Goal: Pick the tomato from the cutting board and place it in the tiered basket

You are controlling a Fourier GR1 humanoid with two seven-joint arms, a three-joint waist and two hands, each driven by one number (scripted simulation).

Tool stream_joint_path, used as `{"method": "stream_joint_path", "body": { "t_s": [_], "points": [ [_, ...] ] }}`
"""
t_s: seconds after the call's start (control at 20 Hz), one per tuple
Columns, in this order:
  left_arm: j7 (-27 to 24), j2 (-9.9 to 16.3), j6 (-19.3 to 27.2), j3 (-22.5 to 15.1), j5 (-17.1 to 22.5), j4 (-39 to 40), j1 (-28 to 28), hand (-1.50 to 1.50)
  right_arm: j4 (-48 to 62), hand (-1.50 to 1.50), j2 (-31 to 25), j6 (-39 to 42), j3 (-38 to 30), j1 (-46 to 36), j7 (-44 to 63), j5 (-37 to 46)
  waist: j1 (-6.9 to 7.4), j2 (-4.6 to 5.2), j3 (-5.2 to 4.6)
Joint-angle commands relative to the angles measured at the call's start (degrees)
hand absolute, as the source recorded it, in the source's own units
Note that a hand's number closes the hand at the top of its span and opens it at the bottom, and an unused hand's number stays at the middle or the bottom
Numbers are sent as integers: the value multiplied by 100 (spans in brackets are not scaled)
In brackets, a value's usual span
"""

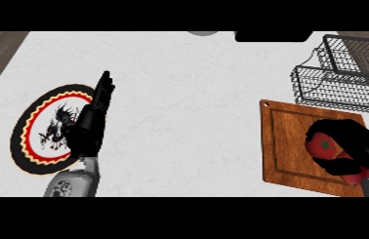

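While one right hand (344, 150) curls round one tomato (322, 146), one cutting board (288, 145) lies beneath.

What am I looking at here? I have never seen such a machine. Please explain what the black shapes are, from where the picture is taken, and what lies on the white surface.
This is one picture, taken from the robot's head, looking steeply down at a white counter. The robot is a humanoid; only its forearms and black hands show.

The left hand is open, fingers straight, resting over a round plate with a red, yellow and black rim. It holds nothing.

The right hand is at the right edge, over a wooden cutting board. Its fingers are curled round a red tomato, which is still at the board.

Beyond the board stands a dark wire tiered basket, where the tomato should go. Two items at the counter's far edge are cut off, so I cannot tell what they are.
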Motion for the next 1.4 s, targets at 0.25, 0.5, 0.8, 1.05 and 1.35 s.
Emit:
{"method": "stream_joint_path", "body": {
  "t_s": [0.25, 0.5, 0.8, 1.05, 1.35],
  "points": [
    [46, -21, -8, -63, -41, -67, -1, 0, -441, 150, 487, 630, 657, 79, 3027, 1864, 16, -13, -21],
    [-294, -103, 69, -10, -37, 229, 12, 0, -1059, 150, 1338, 865, 1024, 175, 4209, 2300, -28, -4, 1],
    [-473, 29, 34, 51, 18, 264, 161, 0, -2550, 150, 1532, 1314, 1065, 342, 4911, 2450, -45, -10, 2],
    [-143, 19, 43, 14, 8, 26, 45, 0, -3911, 150, 1370, 2096, 696, -50, 5149, 2273, -67, -24, 1],
    [-194, 65, 9, 98, 46, 149, 6, 0, -5146, 150, 1128, 3892, -165, -1533, 5513, 1687, -53, -31, -7]
  ]
}}
